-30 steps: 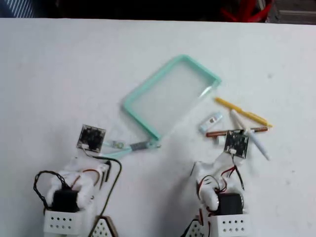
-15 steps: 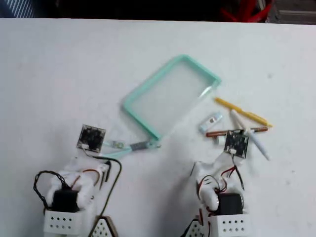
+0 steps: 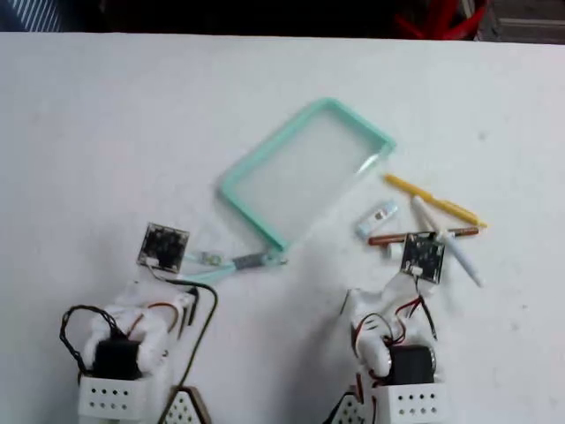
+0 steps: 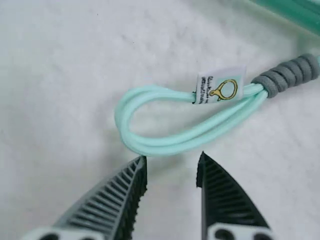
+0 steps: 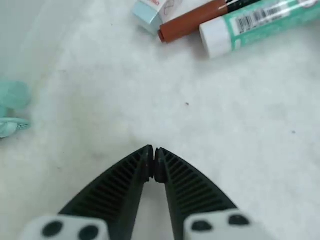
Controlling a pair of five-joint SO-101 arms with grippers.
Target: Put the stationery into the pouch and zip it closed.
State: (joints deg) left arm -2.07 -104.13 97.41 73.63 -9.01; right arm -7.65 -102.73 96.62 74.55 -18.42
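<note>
The mint-edged pouch (image 3: pixel 305 168) lies flat and slantwise in the middle of the white worktop (image 3: pixel 106 115), its mint cord loop (image 4: pixel 165 125) trailing from one corner toward the left arm. The left gripper (image 4: pixel 170 172) sits just short of that loop with its fingers spread a little and nothing between them. The right gripper (image 5: pixel 153 162) has its tips pressed together on nothing over bare worktop, near the stationery lying beside the pouch: a yellow pen (image 3: pixel 433 200), a brown marker (image 5: pixel 192 20), a white marker (image 5: pixel 260 22) and a small eraser (image 3: pixel 377 218).
</note>
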